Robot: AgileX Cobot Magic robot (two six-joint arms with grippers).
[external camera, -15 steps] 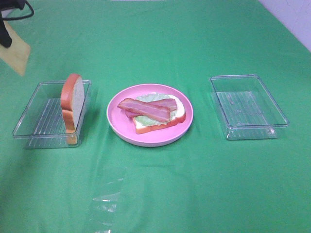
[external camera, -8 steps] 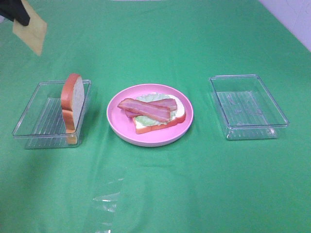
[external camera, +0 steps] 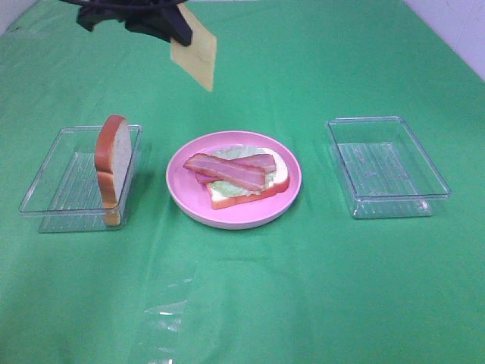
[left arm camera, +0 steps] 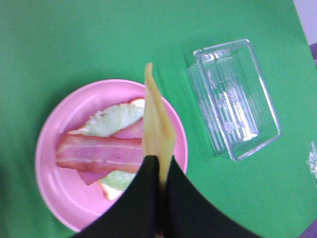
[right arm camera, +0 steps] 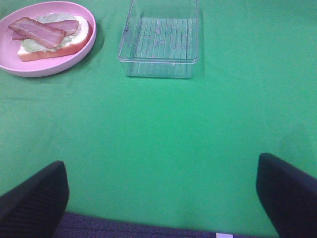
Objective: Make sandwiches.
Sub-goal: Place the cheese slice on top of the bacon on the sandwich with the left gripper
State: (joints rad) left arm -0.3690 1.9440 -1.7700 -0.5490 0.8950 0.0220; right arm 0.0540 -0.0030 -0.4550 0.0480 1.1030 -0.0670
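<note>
Exterior high view had one pink plate [external camera: 182,199] in the middle with one bread slice [external camera: 277,180] on it, lettuce [external camera: 227,186] on that, and two bacon strips [external camera: 225,171] crossed on top. Two clear trays: the left tray [external camera: 45,193] held one more bread slice [external camera: 112,158] standing on edge, the right tray [external camera: 386,164] sat well apart. One cheese square [external camera: 194,48] hung in the air behind the plate, pinched by the left gripper [external camera: 176,32]. No writing anywhere.

Left wrist view: left gripper [left arm camera: 160,174] clamped on the cheese [left arm camera: 156,128], edge-on, above the plate [left arm camera: 49,163] and bacon [left arm camera: 99,153].

Right wrist view: right gripper [right arm camera: 161,191] fingers [right arm camera: 34,196] spread wide, holding nothing, high over the green cloth [right arm camera: 163,139].
</note>
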